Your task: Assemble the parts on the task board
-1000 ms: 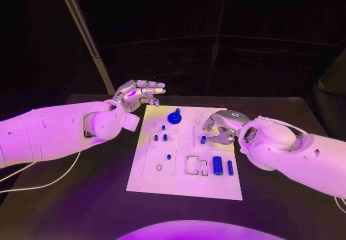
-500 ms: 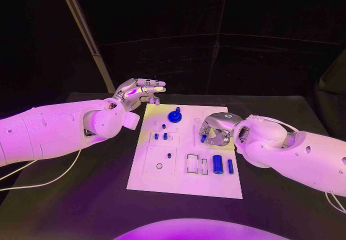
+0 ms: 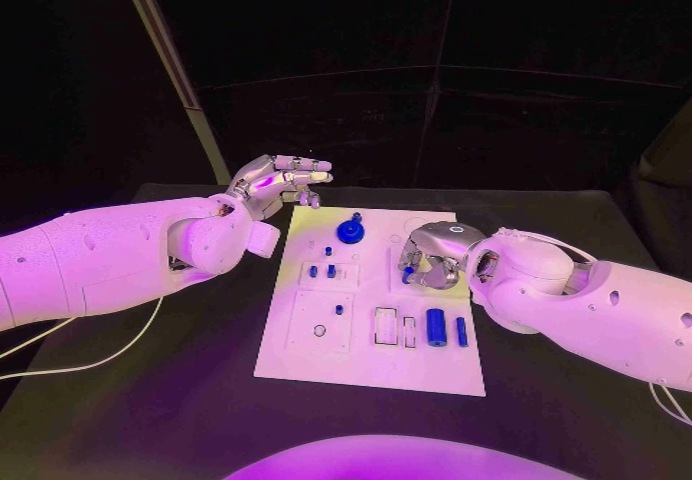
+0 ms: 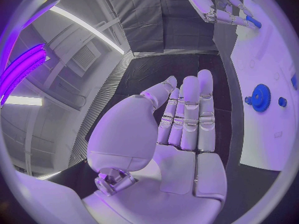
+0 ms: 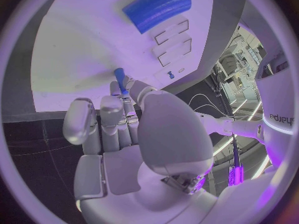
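The right silver many-fingered hand [image 3: 433, 257] hung low over the far right part of the white rectangular task board [image 3: 368, 365], palm turned down. It pinched a small blue peg [image 5: 121, 80] between its thumb and the tips of its fingers, the peg's free end pointing towards the board's surface; in the head view the same peg [image 3: 408, 272] showed as a blue speck under the curled fingers. The rest of that hand's fingers [image 5: 116, 115] lay side by side, bent in close to the palm.

The left silver many-fingered hand [image 3: 274, 183] was raised beyond the board's far left corner, apart from it and holding nothing. Its fingers [image 4: 187, 109] were stretched out nearly straight and set close together, the thumb standing off to the side.

On the board, a round blue gear-like wheel [image 3: 349, 235] stood near the far edge, between the two hands. A thick blue cylinder [image 3: 436, 327] lay nearer the robot on the board's right half, with a thinner blue pin [image 3: 462, 331] just beside it.
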Controlling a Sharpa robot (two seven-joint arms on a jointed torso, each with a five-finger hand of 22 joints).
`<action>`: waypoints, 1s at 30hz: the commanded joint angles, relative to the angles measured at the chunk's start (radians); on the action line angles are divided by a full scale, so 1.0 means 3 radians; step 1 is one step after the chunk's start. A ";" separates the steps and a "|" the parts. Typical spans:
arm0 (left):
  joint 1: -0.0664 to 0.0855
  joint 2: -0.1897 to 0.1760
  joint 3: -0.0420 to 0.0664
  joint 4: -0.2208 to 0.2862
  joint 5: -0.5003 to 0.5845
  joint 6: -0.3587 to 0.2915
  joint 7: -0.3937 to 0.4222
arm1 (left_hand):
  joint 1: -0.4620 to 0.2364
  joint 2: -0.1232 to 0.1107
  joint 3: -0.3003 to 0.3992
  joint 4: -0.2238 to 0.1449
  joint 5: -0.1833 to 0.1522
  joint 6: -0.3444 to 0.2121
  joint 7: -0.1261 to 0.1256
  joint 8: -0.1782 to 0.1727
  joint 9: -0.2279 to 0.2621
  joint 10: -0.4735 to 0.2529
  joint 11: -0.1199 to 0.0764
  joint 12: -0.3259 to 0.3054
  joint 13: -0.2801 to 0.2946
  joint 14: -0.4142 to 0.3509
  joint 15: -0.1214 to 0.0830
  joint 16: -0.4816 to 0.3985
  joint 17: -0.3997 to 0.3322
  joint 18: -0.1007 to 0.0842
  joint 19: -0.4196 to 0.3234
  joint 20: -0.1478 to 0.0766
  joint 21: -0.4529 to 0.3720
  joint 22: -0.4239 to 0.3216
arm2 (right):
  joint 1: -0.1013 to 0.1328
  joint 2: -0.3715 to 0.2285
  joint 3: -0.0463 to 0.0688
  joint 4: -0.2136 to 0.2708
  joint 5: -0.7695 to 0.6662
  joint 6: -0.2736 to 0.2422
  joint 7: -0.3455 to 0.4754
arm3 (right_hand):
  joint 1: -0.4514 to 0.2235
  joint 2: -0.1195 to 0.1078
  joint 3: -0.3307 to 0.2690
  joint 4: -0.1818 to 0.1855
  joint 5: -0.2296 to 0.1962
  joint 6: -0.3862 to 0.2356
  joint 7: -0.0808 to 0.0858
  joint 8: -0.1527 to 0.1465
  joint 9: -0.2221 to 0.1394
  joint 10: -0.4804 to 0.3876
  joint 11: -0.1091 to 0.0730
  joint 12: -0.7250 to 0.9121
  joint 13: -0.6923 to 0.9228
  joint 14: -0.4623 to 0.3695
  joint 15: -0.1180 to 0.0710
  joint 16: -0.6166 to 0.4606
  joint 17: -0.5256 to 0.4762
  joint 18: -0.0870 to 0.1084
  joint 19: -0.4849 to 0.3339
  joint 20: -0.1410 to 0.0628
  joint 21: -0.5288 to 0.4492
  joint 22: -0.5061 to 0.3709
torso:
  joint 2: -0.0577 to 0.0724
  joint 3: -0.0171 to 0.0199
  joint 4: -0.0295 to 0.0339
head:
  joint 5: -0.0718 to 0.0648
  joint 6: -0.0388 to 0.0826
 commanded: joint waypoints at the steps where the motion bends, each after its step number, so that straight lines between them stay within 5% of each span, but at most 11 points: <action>1: 0.0005 -0.0001 0.0002 0.0002 0.0010 0.0046 -0.0001 | -0.0025 0.0001 -0.0025 -0.0003 0.0004 -0.0011 -0.0003 0.0011 -0.0002 -0.0026 -0.0007 0.0023 -0.0006 -0.0015 0.0004 -0.0019 -0.0004 0.0018 -0.0028 0.0001 -0.0023 -0.0004 | 0.0006 -0.0016 0.0002 0.0035 -0.0086 -0.0217 -0.0022 | 0.0007 0.0061 0.0022 -0.0002 -0.0013 0.0024 0.0000 0.0014 0.0015 0.0021 -0.0001 -0.0015 0.0001 0.0067 -0.0022 0.0015 0.0006 -0.0023 0.0032 -0.0004 0.0013 0.0009 | -0.0004 -0.0001 0.0002 | 0.0003 -0.0007; 11: 0.0004 -0.0012 0.0002 -0.0001 0.0010 0.0015 -0.0011 | -0.0025 0.0001 -0.0030 -0.0001 0.0003 -0.0017 0.0000 0.0010 -0.0003 -0.0036 -0.0005 0.0027 -0.0007 -0.0017 0.0005 -0.0021 -0.0013 0.0018 -0.0029 0.0002 -0.0029 -0.0010 | 0.0008 -0.0275 0.0010 0.0420 0.0148 -0.0436 -0.0002 | -0.0069 0.0012 0.0055 -0.0002 -0.0028 0.0011 0.0021 -0.0020 -0.0001 0.0024 0.0017 -0.0092 -0.0005 0.0060 -0.0010 0.0060 0.0035 -0.0027 0.0034 0.0004 0.0036 0.0037 | -0.0012 -0.0011 0.0006 | 0.0031 0.0001; 17: 0.0004 -0.0011 0.0002 0.0000 0.0010 0.0012 -0.0012 | -0.0025 0.0001 -0.0030 -0.0001 0.0003 -0.0017 0.0000 0.0010 -0.0003 -0.0036 -0.0005 0.0027 -0.0007 -0.0017 0.0005 -0.0021 -0.0013 0.0018 -0.0029 0.0002 -0.0029 -0.0010 | 0.0010 -0.0330 0.0062 0.0602 0.0437 -0.0544 0.0147 | -0.0080 0.0003 0.0065 -0.0004 -0.0026 0.0004 0.0025 -0.0029 -0.0005 0.0016 0.0021 -0.0113 -0.0007 0.0058 -0.0006 0.0069 0.0040 -0.0028 0.0033 0.0008 0.0040 0.0041 | -0.0015 -0.0013 0.0010 | 0.0049 -0.0001; 23: 0.0004 0.0008 0.0002 -0.0011 0.0010 0.0016 -0.0010 | -0.0025 0.0001 -0.0030 -0.0001 0.0003 -0.0017 0.0000 0.0010 -0.0003 -0.0036 -0.0005 0.0027 -0.0007 -0.0017 0.0005 -0.0021 -0.0013 0.0018 -0.0029 0.0002 -0.0029 -0.0010 | 0.0009 -0.0146 0.0078 0.0625 0.0579 -0.0519 0.0329 | -0.0085 -0.0010 0.0073 -0.0013 -0.0010 -0.0001 0.0032 -0.0039 -0.0009 0.0016 0.0027 -0.0133 -0.0007 0.0055 -0.0002 0.0076 0.0042 -0.0027 0.0029 0.0011 0.0042 0.0042 | -0.0012 -0.0016 0.0012 | 0.0077 -0.0008; 30: 0.0005 0.0056 0.0002 -0.0039 0.0010 0.0018 -0.0011 | -0.0025 0.0002 -0.0032 0.0000 0.0003 -0.0023 0.0002 0.0007 -0.0004 -0.0044 -0.0003 0.0028 -0.0008 -0.0018 0.0006 -0.0022 -0.0016 0.0018 -0.0029 0.0003 -0.0032 -0.0012 | -0.0017 0.0257 0.0067 0.0426 0.0496 -0.0356 0.0452 | -0.0091 -0.0013 0.0077 -0.0014 0.0005 -0.0003 0.0035 -0.0044 -0.0011 0.0016 0.0030 -0.0144 -0.0006 0.0053 0.0001 0.0080 0.0043 -0.0027 0.0027 0.0014 0.0043 0.0042 | -0.0007 -0.0012 0.0020 | 0.0135 -0.0042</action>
